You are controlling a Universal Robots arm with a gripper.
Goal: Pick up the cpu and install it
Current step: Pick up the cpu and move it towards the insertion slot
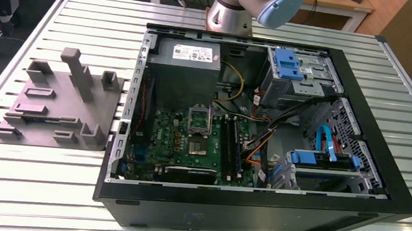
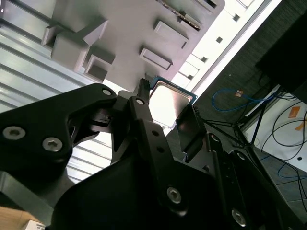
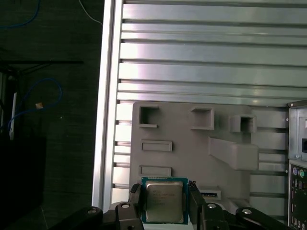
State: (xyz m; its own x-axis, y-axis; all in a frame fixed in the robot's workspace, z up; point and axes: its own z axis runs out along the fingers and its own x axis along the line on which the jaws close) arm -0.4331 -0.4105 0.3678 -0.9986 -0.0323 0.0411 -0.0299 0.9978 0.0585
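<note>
— Where is the cpu (image 3: pixel 164 201) found?

— It is held in the gripper (image 3: pixel 166 199), with its shiny metal top turned towards the camera. In the second wrist view the cpu (image 2: pixel 168 101) is seen tilted in the gripper (image 2: pixel 166 112).

— How are the jaws set?

— They are clamped on the chip. One black jaw is pressed against each of two opposite sides, so they are parted only by the chip's width.

— What is seen beyond it?

— The grey fixture (image 3: pixel 192 153) is seen behind the chip. It lies flat on the ribbed metal tabletop (image 3: pixel 192 57), close to one edge. In the exterior view the fixture (image 1: pixel 59 104) is placed by the tabletop's edge on the exterior view's left. The open computer case (image 1: pixel 257 216) is set just beside it, towards the exterior view's right. The motherboard (image 1: pixel 167 137) is mounted inside the case, on the side nearest the fixture. The arm (image 1: pixel 236 10) is seen at the tabletop's far edge, behind the case.
</note>
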